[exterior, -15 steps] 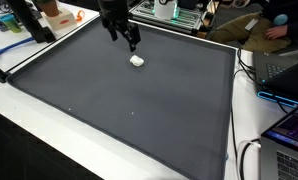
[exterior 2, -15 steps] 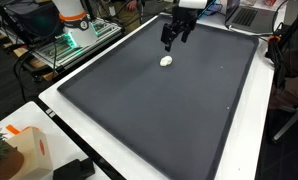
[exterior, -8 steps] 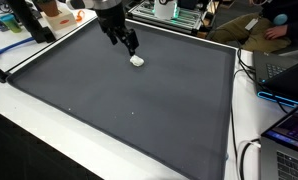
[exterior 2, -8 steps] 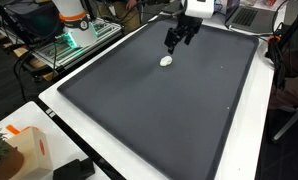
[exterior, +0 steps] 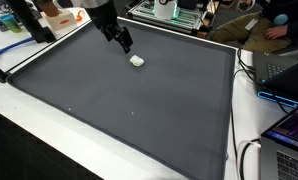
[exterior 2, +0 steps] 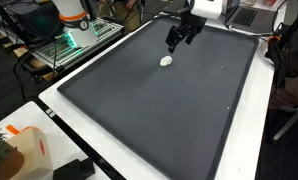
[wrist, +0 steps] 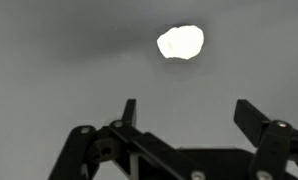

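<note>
Right, gripper [wrist: 189,108] spread wide and empty, hovering near the white lump [wrist: 180,42] on the mat's [exterior: 129,110] far side — looks light, soft, squashy; we'd pinch gently across its narrow middle

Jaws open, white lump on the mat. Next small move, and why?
Probably ease the gripper forward and down toward the white lump until the jaws straddle it. In both exterior views the gripper hangs above the dark mat, beside the lump and apart from it. In the wrist view the lump lies ahead of the open, empty jaws, roughly centred between them.
</note>
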Controlling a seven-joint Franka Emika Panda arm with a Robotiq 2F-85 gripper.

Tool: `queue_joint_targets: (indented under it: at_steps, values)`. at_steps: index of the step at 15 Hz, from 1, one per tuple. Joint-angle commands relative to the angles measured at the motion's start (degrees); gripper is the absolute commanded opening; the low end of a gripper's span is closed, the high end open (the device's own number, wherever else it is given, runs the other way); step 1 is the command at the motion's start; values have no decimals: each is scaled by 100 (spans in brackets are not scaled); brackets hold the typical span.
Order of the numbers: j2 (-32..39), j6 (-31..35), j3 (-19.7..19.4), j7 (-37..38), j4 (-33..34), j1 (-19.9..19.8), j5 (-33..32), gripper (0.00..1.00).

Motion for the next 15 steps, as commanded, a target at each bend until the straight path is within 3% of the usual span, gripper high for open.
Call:
queue_joint_targets:
  at_steps: [1,15]
  values:
    - [590,-839,-93,-42,953,57,216,100]
    - [2307,-2570,-79,-502,3237,-11,457,100]
